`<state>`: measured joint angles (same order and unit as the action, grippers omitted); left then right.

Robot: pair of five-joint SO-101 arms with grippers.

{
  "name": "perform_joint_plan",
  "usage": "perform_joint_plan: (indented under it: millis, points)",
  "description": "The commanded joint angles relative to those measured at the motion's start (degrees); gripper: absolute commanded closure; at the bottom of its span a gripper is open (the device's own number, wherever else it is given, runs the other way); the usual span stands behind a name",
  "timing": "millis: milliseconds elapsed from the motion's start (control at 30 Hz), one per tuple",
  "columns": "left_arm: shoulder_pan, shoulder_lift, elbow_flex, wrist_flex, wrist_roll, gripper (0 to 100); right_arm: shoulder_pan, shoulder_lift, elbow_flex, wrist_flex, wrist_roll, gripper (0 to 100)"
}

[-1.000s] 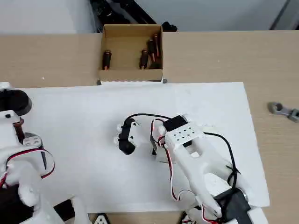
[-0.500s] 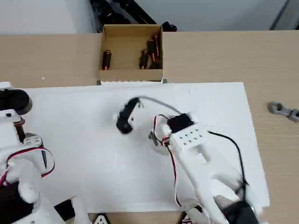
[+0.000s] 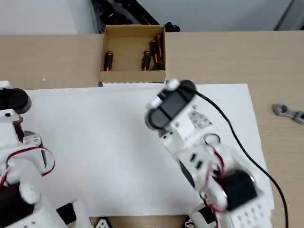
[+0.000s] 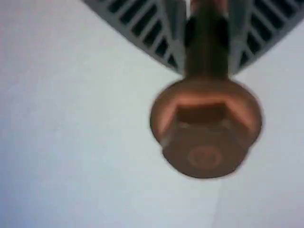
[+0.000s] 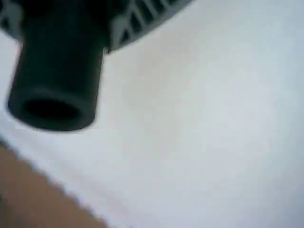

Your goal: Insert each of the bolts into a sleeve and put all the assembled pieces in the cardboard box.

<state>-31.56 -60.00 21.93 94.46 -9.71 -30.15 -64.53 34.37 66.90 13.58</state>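
Between the grey ribbed fingers of our left hand (image 4: pixel 207 23) sits a copper-coloured metal bolt with a flanged hexagonal head (image 4: pixel 205 128). It is clamped by its shank, and the head hangs free above the white paper sheet (image 4: pixel 61 142). We judge the bolt stiff, smooth and rather slippery, so the best hold is on the shank just behind the flange. Our right hand (image 5: pixel 71 14) is closed around a matt black cylindrical sleeve (image 5: pixel 54 80), whose open bore points away from the fingers. The sleeve looks light and perhaps slightly yielding, so we would grip it by its wall without squeezing the bore. From above, the right arm (image 3: pixel 199 142) stands over the sheet near the brown cardboard box (image 3: pixel 133 75). Several dark assembled pieces (image 3: pixel 146 60) already lie in the box on the wooden counter (image 3: pixel 228 57).
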Motion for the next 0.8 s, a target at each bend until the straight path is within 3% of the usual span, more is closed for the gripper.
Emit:
perform_joint_plan:
  millis: [0, 167, 267, 433, 633, 767]
  points:
    - [-0.1, -0.5, 2.3, -3.1, 0.0, 99, 0.6, -6.5, -0.4, -0.6, -1.0, 99.6]
    - [0.4, -0.5, 4.1, -6.0, 1.6, 99, 0.6, -10.3, 5.1, -5.6, -1.0, 99.5]
    - [4.9, -0.2, 4.2, -7.9, 2.4, 99, 0.6, -10.2, 9.2, -13.6, -5.3, 99.5]
    - [14.2, -0.2, 4.3, -15.3, 9.8, 99, 0.6, -7.0, 14.0, -25.5, -12.4, 99.5]
    - [20.9, -0.5, 3.7, -25.5, 12.4, 99, 0.0, -2.1, 13.8, -28.5, -12.7, 99.5]
    - [24.6, -0.4, 3.8, -27.3, 12.4, 99, -2.8, -1.5, 13.7, -28.2, -12.7, 99.5]
